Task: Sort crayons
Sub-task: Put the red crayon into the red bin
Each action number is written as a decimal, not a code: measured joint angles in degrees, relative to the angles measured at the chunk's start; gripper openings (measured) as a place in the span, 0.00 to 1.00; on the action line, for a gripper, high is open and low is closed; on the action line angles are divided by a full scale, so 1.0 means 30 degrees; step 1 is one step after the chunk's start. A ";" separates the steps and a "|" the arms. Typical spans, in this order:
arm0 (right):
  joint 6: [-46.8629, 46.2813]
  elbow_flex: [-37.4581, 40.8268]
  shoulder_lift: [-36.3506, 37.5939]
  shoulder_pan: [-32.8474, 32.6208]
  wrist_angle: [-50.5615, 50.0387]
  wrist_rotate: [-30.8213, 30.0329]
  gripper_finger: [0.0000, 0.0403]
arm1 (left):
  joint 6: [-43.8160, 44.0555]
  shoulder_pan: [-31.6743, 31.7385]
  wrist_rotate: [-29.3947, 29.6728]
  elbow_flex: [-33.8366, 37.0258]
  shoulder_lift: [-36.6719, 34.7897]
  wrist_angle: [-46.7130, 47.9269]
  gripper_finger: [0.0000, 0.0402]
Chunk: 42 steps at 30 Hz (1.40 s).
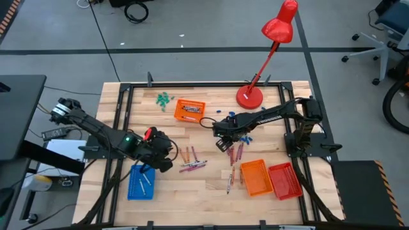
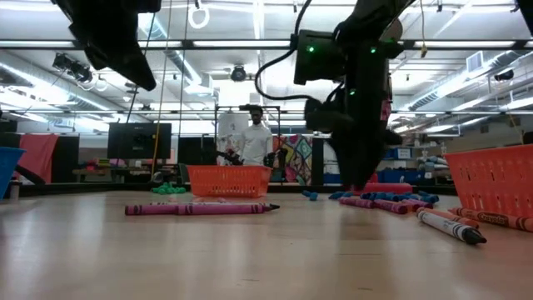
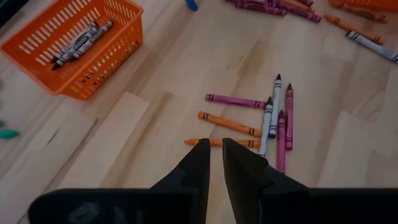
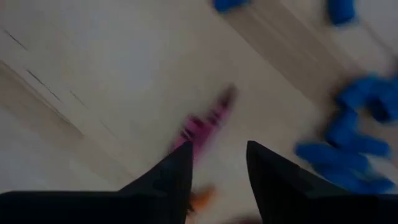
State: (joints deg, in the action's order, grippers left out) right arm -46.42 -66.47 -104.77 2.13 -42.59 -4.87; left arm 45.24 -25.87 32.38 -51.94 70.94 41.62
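Loose crayons lie on the wooden table: a middle cluster (image 1: 192,160) (image 3: 273,118), a purple pair in the low view (image 2: 200,208), and more (image 1: 239,153) toward the right. My left gripper (image 1: 163,153) (image 3: 216,146) slants down just left of the middle cluster. Its fingers stand a narrow gap apart with nothing between them. My right gripper (image 1: 223,144) (image 4: 217,155) points down, open, low over the table. A blurred magenta crayon (image 4: 202,124) lies under it, by one fingertip. My right gripper stands open over the magenta crayon (image 4: 205,121), its fingers pointing down from above. The crayon lies flat on the table beside one fingertip (image 4: 180,158). Because of the blur, I cannot tell whether that finger touches it.
An orange tray (image 1: 190,110) holding grey crayons (image 3: 81,40) stands at the back. A blue tray (image 1: 142,182) is at the near left, an orange tray (image 1: 255,177) and a red tray (image 1: 285,181) at the near right. Blue pieces (image 1: 246,120), green pieces (image 1: 165,98) and a red lamp (image 1: 250,96) sit toward the back.
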 joint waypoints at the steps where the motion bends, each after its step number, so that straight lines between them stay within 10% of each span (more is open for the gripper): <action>1: 0.0023 -0.0009 -0.0095 0.0002 0.0212 0.0048 0.40 | 0.0012 0.0030 0.0011 0.0000 -0.0002 -0.0010 0.13; 27: 0.0898 0.0180 -0.0686 0.0087 0.0271 0.1873 0.40 | 0.0075 0.0656 0.0125 -0.0015 0.0009 -0.0281 0.13; 42: 0.0126 0.1251 -0.0526 0.0092 0.2302 0.3054 0.18 | 0.0136 0.0656 0.0118 -0.0015 0.0015 -0.0392 0.13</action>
State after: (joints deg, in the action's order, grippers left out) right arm -46.04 -62.72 -106.34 2.41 -35.69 4.29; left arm 45.65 -23.90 32.73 -51.99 70.98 40.44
